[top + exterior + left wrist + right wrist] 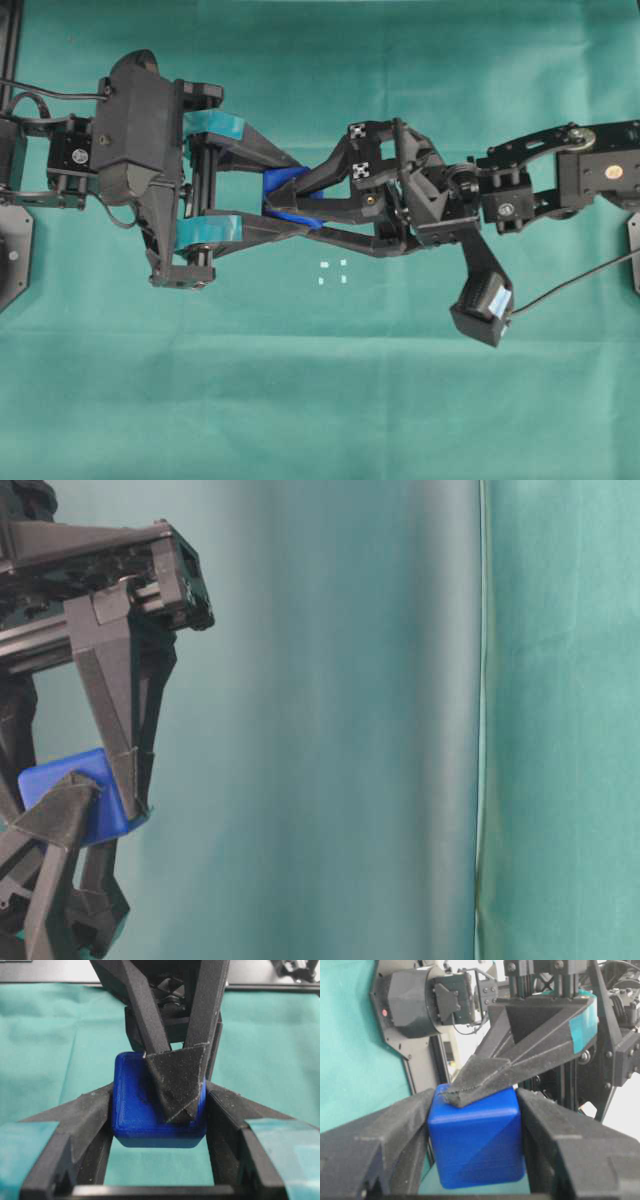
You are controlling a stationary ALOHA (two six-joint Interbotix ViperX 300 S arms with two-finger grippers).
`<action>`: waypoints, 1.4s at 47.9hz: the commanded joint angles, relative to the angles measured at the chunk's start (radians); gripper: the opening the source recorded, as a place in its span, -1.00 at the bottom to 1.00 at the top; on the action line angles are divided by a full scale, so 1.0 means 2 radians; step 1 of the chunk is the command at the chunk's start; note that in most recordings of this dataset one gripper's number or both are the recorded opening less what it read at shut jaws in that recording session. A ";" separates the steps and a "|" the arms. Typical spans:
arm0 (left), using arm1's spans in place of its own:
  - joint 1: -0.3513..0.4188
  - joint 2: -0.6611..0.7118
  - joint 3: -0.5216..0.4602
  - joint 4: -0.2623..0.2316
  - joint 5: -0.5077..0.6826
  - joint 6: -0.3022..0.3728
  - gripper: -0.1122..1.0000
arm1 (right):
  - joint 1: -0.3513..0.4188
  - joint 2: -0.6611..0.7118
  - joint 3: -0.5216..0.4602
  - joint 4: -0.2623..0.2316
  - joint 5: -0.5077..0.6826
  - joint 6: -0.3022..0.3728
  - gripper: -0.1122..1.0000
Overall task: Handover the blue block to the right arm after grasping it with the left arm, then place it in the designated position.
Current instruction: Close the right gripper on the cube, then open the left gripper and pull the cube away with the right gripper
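Mid-air handover. The blue block (159,1105) sits between the tips of both grippers: left gripper (285,198), teal-banded, clamps it; right gripper (472,1135) has closed on its other faces. Best practice: confirm the right-hand hold before the left releases, then withdraw straight.

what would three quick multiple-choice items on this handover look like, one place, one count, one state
1. Where is the blue block?
A. on the cloth
B. in the air between both pincers
C. on the white marks

2. How many white marks make the square?
A. two
B. four
C. six

3. The right pincer is:
A. wide open, clear of the block
B. shut on the block
C. out of view

Key: 1 B, both wrist views show fingers on all sides; 2 B, four dots overhead; 3 B, its fingers press the block's sides while the left pincer also grips it.
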 commanded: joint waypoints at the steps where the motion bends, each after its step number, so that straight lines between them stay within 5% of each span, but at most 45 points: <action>1: -0.005 -0.004 -0.009 0.001 -0.002 0.000 0.04 | -0.003 -0.006 -0.014 0.000 -0.001 0.002 0.14; 16: -0.007 -0.005 -0.008 0.000 -0.005 -0.002 0.06 | -0.003 -0.006 -0.014 0.001 -0.002 0.002 0.14; 24: -0.005 -0.008 -0.005 0.000 -0.005 -0.002 0.78 | -0.002 -0.007 -0.013 0.001 -0.001 0.003 0.14; 28: -0.005 -0.008 -0.005 0.000 -0.005 -0.002 0.98 | -0.002 -0.006 -0.013 0.001 -0.001 0.003 0.14; 67: 0.004 -0.056 0.035 0.000 -0.003 -0.002 0.99 | 0.000 -0.108 0.081 0.003 0.009 0.007 0.14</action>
